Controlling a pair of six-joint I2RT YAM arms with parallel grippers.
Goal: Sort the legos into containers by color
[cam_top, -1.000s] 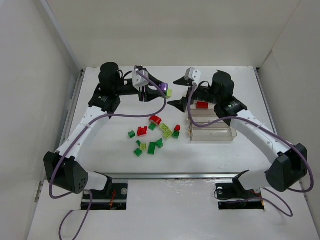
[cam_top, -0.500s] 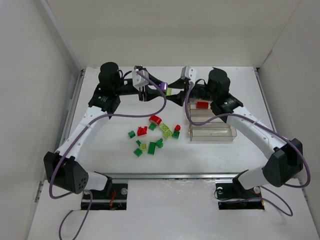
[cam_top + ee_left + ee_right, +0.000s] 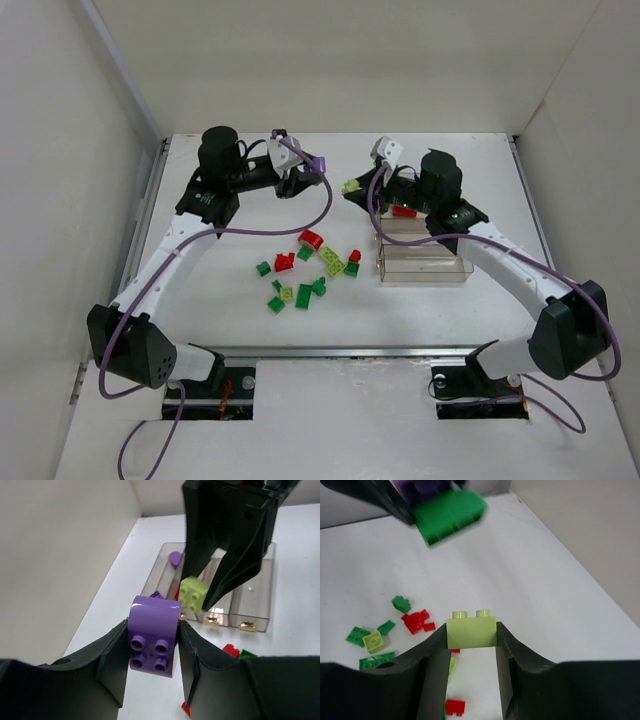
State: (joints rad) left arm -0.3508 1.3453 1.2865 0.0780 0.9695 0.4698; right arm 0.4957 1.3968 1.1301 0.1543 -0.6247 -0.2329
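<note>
My left gripper (image 3: 154,626) is shut on a purple lego (image 3: 153,645), held in the air at the back of the table (image 3: 320,163). My right gripper (image 3: 471,628) is shut on a yellow-green lego (image 3: 471,632), also raised, just left of the containers (image 3: 422,262). The two grippers (image 3: 306,166) (image 3: 356,188) face each other a short way apart. A blurred green piece (image 3: 451,511) shows against the purple one at the left gripper's tip. Several loose legos (image 3: 312,265) in red, green and yellow-green lie mid-table.
The clear containers (image 3: 256,587) hold a red lego (image 3: 404,210) and a purple piece (image 3: 174,558). White walls close in the table on the left, back and right. Both arm bases sit at the near edge.
My right gripper closed on the yellow-green lego that sat against the purple one, and the two grippers drew apart: left back to the left, right toward the containers.
</note>
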